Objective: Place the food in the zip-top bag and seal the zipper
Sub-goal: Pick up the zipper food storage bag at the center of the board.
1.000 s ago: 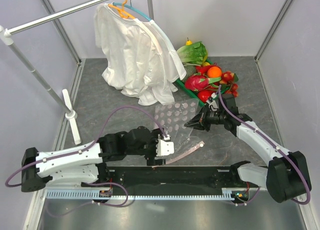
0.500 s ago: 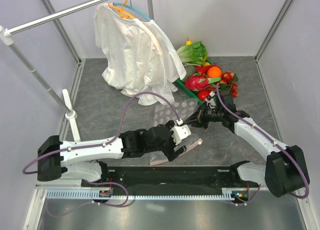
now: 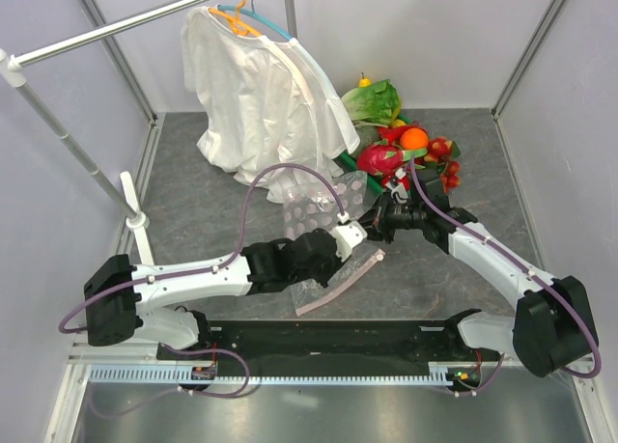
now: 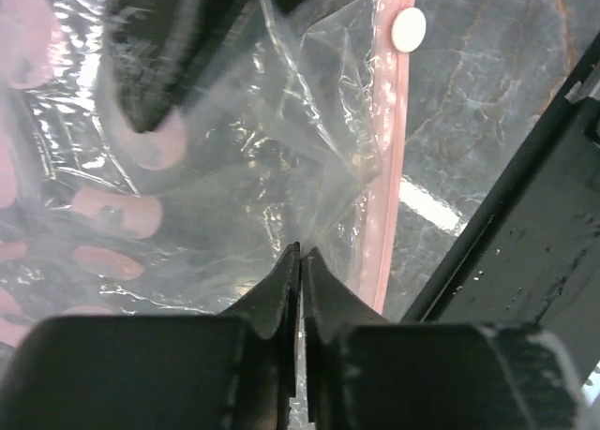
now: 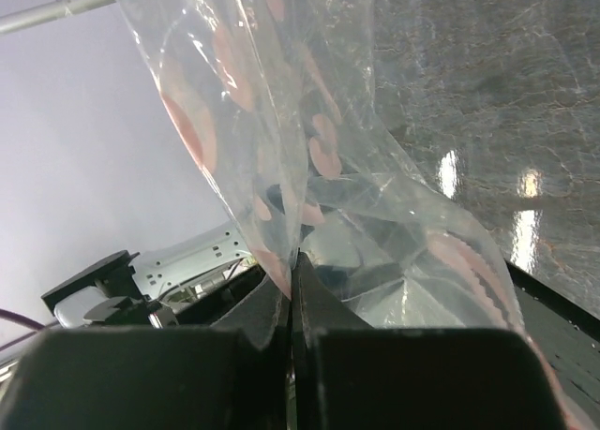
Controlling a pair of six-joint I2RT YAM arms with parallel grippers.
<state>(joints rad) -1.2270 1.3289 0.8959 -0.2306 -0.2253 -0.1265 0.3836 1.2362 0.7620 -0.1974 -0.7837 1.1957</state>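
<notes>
The zip-top bag (image 3: 314,214) lies crumpled mid-table, clear with pale pink dots. Its zipper (image 3: 340,285), a pink strip, ends in a white tab (image 3: 380,256). My left gripper (image 3: 350,240) is shut on a fold of the bag's film (image 4: 309,196), just left of the zipper (image 4: 384,168). My right gripper (image 3: 377,227) is shut on another part of the bag (image 5: 309,149), which rises from its jaws. The two grippers nearly meet. The food (image 3: 406,153) is piled at the back right, with lettuce (image 3: 372,100), an orange (image 3: 414,138) and a pink dragon fruit (image 3: 379,158).
A white shirt (image 3: 261,96) hangs from a rail and drapes down to the table behind the bag. The rack's slanted pole (image 3: 68,134) and foot (image 3: 140,226) stand at the left. A green tray edge (image 3: 352,165) shows under the food. Walls enclose the table.
My left arm has reached right and forward to the bag, and its jaws have closed on the film. The right gripper has shifted a little left, drawing the bag with it.
</notes>
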